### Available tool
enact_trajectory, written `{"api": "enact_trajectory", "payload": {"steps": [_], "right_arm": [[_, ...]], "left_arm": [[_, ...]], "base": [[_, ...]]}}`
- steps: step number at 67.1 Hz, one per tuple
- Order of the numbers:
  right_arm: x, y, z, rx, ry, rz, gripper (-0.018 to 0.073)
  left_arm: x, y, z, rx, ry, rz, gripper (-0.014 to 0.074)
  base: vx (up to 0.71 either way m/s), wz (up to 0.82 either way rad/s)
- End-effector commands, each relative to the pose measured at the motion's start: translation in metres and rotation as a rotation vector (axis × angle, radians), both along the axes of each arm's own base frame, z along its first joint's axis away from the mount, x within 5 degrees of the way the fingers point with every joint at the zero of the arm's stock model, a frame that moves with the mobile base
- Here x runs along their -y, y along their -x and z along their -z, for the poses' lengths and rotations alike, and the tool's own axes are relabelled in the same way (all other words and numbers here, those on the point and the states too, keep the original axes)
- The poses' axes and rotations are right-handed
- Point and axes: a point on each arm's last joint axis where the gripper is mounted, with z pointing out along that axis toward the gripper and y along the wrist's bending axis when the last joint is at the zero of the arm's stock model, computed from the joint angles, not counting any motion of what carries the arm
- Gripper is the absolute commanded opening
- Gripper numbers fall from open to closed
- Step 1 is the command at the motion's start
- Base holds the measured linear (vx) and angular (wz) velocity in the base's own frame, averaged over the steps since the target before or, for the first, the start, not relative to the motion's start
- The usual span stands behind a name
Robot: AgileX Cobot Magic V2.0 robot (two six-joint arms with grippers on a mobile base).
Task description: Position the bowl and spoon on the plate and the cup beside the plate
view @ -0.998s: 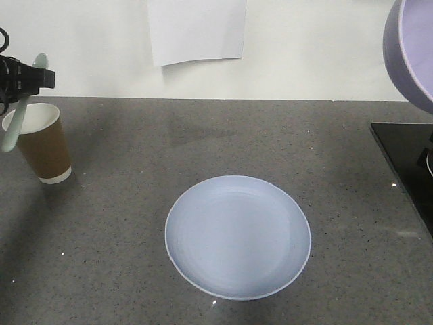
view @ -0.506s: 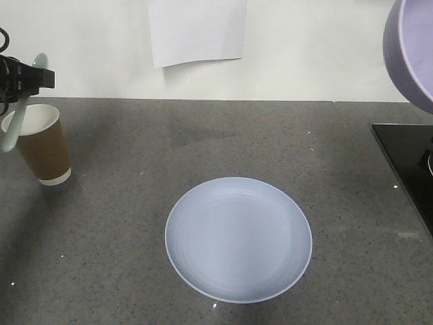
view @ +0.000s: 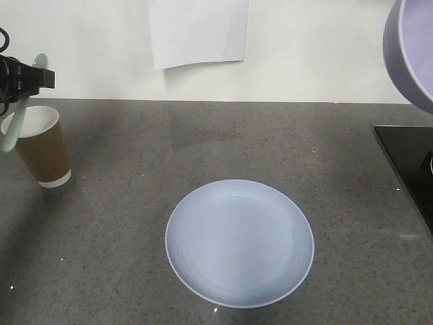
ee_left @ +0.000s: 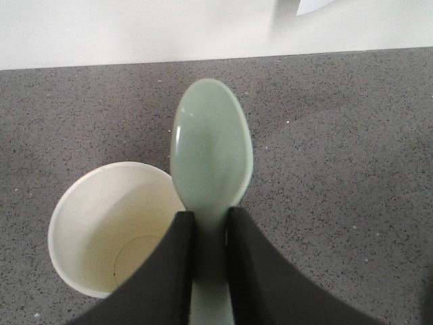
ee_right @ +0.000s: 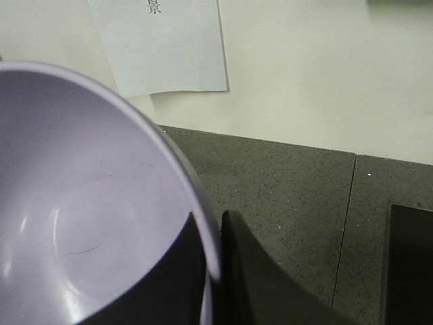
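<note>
Left gripper (ee_left: pixel 208 225), far left of the plate (view: pixel 239 242) and raised: jaws nearly closed, pinching the spoon (ee_left: pixel 211 149) at its neck, scoop end up; cup (view: pixel 42 145) upright just beneath, well left of plate; plate bare; right gripper (ee_right: pixel 211 237), high to plate's right: jaws narrow, clamped across rim of the tilted bowl (ee_right: pixel 81 223). Judged step: both lifted, nothing placed. Next: carry bowl over plate, level it, lower centrally.

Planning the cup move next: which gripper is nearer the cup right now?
Left. The left gripper, holding the spoon, hovers just above the cup; the right gripper holds the bowl raised at the far opposite side.
</note>
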Motion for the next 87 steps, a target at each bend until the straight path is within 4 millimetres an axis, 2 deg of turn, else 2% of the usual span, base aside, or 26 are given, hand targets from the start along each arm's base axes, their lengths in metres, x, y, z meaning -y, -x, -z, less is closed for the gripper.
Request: {"api": "enact_trajectory", "payload": {"steps": [1, 87], "right_arm": [[-0.0040, 0.0050, -0.0171, 0.098, -0.020, 0.009, -0.0004], [-0.0040, 0.0050, -0.0171, 0.098, -0.020, 0.009, -0.0004]], "left_arm": [[0.0002, 0.0057, -0.0235, 0.114, 0.032, -0.011, -0.0006], [0.0002, 0.0057, -0.0235, 0.114, 0.032, -0.011, -0.0006]], "base": [[0.01, 0.01], [0.00, 0.00]]}}
